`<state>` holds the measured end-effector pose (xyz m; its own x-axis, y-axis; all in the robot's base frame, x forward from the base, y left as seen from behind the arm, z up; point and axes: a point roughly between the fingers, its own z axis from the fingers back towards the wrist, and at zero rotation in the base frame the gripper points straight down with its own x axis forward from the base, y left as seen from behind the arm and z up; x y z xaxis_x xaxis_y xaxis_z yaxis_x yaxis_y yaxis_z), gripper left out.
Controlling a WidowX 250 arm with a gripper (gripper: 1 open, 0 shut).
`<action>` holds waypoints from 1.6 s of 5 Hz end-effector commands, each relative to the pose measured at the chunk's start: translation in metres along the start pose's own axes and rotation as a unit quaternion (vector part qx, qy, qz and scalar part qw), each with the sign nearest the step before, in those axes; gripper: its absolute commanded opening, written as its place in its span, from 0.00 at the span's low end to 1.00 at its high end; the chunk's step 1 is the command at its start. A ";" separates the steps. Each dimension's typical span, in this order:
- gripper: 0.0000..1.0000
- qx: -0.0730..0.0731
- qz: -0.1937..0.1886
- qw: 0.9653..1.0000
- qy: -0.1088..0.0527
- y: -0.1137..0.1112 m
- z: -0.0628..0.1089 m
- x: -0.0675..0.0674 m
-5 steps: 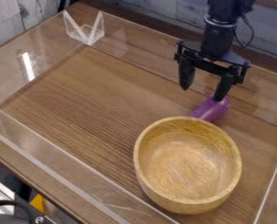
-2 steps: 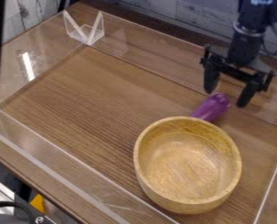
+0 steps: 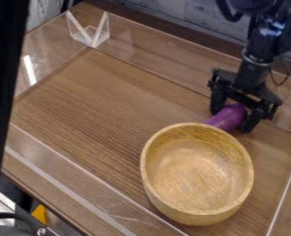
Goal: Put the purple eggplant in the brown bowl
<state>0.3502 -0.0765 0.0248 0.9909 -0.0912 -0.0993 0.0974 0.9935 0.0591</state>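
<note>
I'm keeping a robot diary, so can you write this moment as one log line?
hand: open, around eggplant | eggplant: on table, beside bowl | bowl: empty | step: grasp not yet made

The gripper [image 3: 244, 99] covers the far end of the purple eggplant [image 3: 226, 117], so its stem end cannot be seen. The robot arm [image 3: 269, 28] is cut off by the top edge. A dark blurred band [image 3: 3, 101] hides the scene's left side.

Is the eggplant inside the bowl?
No, the eggplant lies on the table beyond the bowl, under the open gripper.
</note>
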 end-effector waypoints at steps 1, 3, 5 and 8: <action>1.00 -0.002 0.011 1.000 -0.029 0.017 0.010 0.011; 0.00 -0.004 0.057 0.998 -0.030 0.004 0.026 0.013; 0.00 -0.001 0.073 0.997 -0.033 0.018 0.024 0.008; 0.00 -0.005 0.040 0.999 -0.037 0.024 0.015 0.017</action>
<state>0.3629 -0.0584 0.0238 0.9973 -0.0172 -0.0714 0.0216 0.9978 0.0622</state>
